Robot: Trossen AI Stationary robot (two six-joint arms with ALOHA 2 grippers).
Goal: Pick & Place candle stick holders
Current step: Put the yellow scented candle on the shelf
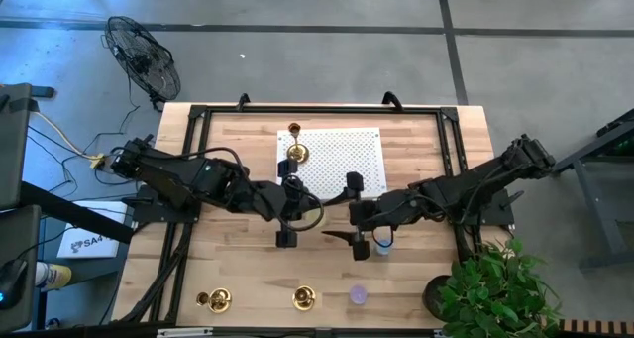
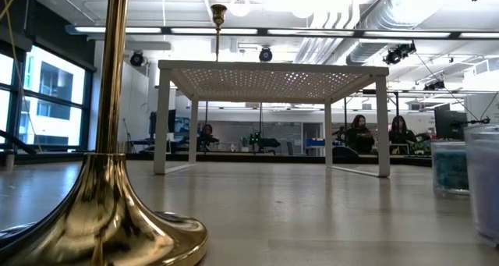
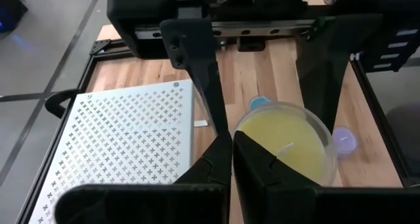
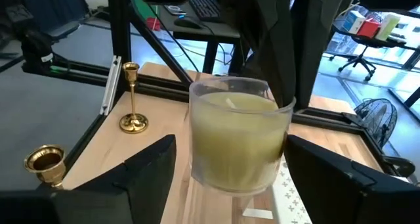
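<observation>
While both arms meet over the middle of the wooden table point(image 1: 228, 254), the three gold candle stick holders stand apart from them. One candle stick holder point(image 1: 295, 150) stands on the white perforated shelf point(image 1: 347, 160) at the far side of the table, near the shelf's left edge; in the low view its cup shows above the shelf top. Two more stand at the near edge: the left candle stick holder point(image 1: 215, 299) and the middle candle stick holder point(image 1: 304, 298), with a purple disc point(image 1: 358, 295) just to their right.

The left pincer point(image 3: 231, 142) points down with its fingers pressed together, their tips close beside a glass jar candle point(image 3: 285, 145) of yellow wax; whether they touch it I cannot tell. The right pincer point(image 4: 226, 152) has its fingers spread wide on either side of that same jar candle, apart from the glass. A blue disc point(image 3: 258, 102) lies on the table to the right of the jar. A potted plant point(image 1: 490, 288) sits at the table's near right corner.
</observation>
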